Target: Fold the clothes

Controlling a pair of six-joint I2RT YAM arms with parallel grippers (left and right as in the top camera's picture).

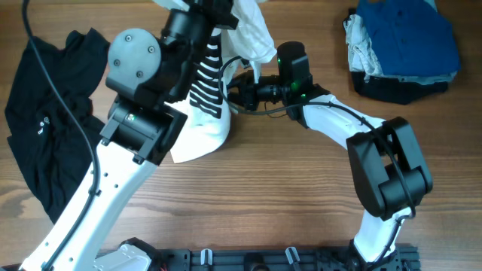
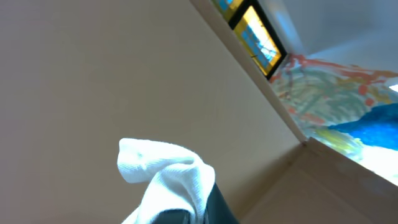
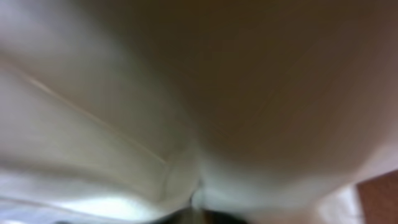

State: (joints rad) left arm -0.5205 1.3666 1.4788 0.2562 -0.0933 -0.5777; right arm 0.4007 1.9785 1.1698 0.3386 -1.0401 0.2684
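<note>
A white garment with black stripes (image 1: 207, 113) hangs over the table's middle, lifted at its top. My left gripper (image 1: 226, 11) is raised high at the top edge and is shut on a bunch of its white cloth (image 2: 168, 171), the camera facing a wall. My right gripper (image 1: 239, 94) is at the garment's right edge, closing on the white cloth (image 3: 124, 124), which fills its blurred wrist view. A black garment (image 1: 49, 120) lies crumpled at the left.
A pile of folded clothes, blue on top (image 1: 403, 45), sits at the back right. The wooden table (image 1: 286, 196) shows bare wood in front. The left arm's big joint (image 1: 139, 64) hides part of the striped garment.
</note>
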